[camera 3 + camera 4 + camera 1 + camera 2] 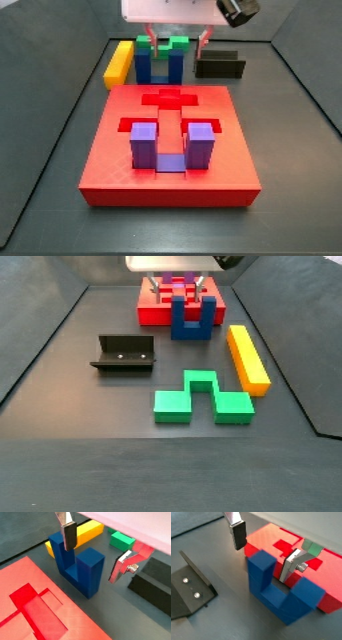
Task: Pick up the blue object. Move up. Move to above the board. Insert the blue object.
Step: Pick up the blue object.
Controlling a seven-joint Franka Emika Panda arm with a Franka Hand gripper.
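Blue block stands on the floor beside the red board, arms up, directly under the gripper. Gripper jaws are spread wide: both fingers hover higher than the block, touching neither arm; nothing is clamped. A purple block occupies a board recess, away from the gripper. Side views also show a green block and a yellow bar. The fixture lies near the block
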